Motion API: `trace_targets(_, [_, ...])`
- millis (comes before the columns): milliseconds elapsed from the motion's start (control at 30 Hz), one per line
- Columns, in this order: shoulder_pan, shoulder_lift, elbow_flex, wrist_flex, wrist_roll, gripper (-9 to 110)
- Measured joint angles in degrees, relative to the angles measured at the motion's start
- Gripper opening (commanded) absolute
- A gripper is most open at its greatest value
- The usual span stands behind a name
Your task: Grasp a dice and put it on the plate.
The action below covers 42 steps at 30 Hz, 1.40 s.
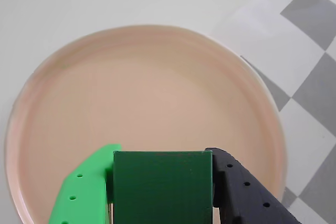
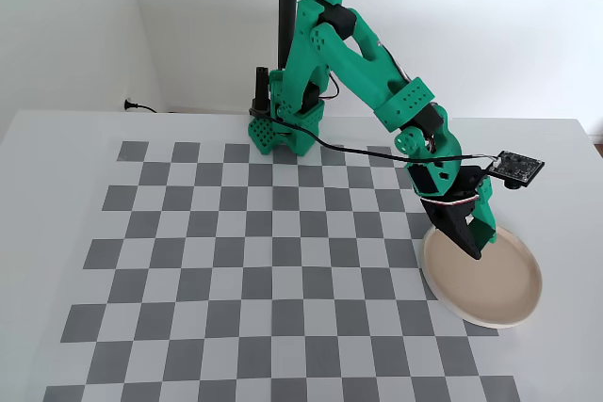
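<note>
**A:** Start with the wrist view. What do you have in the tool (image 1: 163,195)?

**B:** You have the dice (image 1: 161,192) pinched between the two fingers, the bright green finger (image 1: 86,192) on its left face and the black finger (image 1: 247,192) on its right. Both press flat against the cube, so the tool is clamped on it, not spread.

**A:** And where does the plate (image 1: 147,93) lie from the tool?

**B:** Directly beyond and beneath the fingertips. Its pale pink floor fills nearly everything ahead of the dice, and the cream rim curves round on both sides of the tool. The checkered bench (image 1: 310,77) shows only off to the right, outside the rim.

**A:** Now the fixed view. Does it agree?

**B:** Yes. The tool (image 2: 474,244) points down over the plate (image 2: 509,294), with its tips above the part of the plate nearest the arm's base, inside the rim. The dice itself you can make out here, a dark green block between the fingers. Whether the tips touch the plate floor I cannot tell.

**A:** So what does the coming move turn on?

**B:** On that one relation: the plate sits straight under the dice. In my judgement you need no sideways travel; lower if there is a gap, then spread the fingers. The cube has no long axis to worry about, so it should settle on a flat face.
</note>
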Motion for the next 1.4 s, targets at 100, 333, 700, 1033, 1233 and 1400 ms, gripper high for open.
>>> trace_targets(100, [-0.79, -3.08, -2.55, 0.00, 0.97, 26])
trace_targets(333, [-1.23, -4.75, -5.98, 0.18, 1.23, 27])
trace_targets(700, [0.35, 3.69, -5.98, 13.89, 2.11, 21])
trace_targets(1033, [5.19, 28.13, -5.98, 35.07, 8.17, -4])
trace_targets(1233, [9.67, 47.29, 1.85, 40.25, 11.25, -4])
trace_targets(1400, [13.62, 64.95, 14.68, 41.04, 14.59, -4])
